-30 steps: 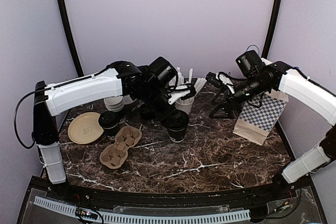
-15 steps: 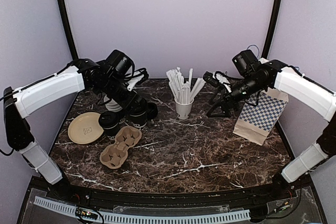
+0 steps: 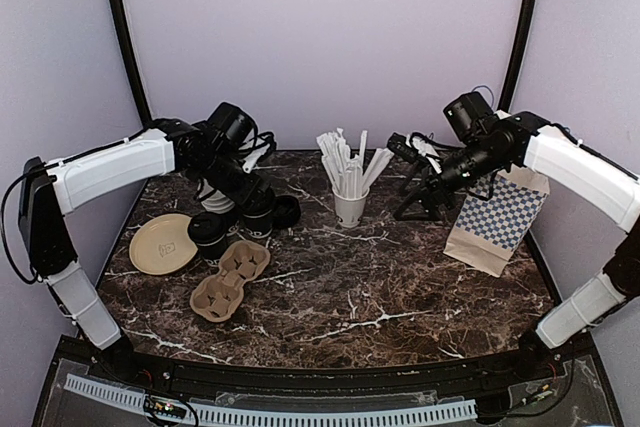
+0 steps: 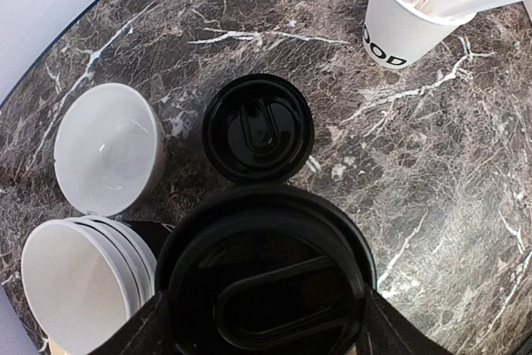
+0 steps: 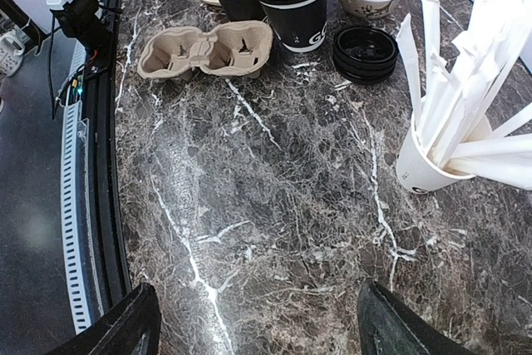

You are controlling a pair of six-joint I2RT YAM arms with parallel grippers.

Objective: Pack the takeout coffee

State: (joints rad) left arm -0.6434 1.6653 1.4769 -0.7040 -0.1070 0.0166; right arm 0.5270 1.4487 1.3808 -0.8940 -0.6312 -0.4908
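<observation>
Shows black on the takeout coffee (image 5: 299, 14), white on the straw cup (image 3: 350, 209), tan on the cup carrier (image 3: 230, 279) and plate (image 3: 162, 243), dark-and-white checks on the bag (image 3: 497, 222), white veining across the dark-brown bench (image 3: 400, 287).

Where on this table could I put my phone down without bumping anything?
The widest bare tabletop lies in the middle and front, between the cardboard cup carrier and the checkered paper bag, nearer than the straw cup. The back left is crowded: plate, lids, cup stack, and the left gripper with the takeout coffee.
</observation>
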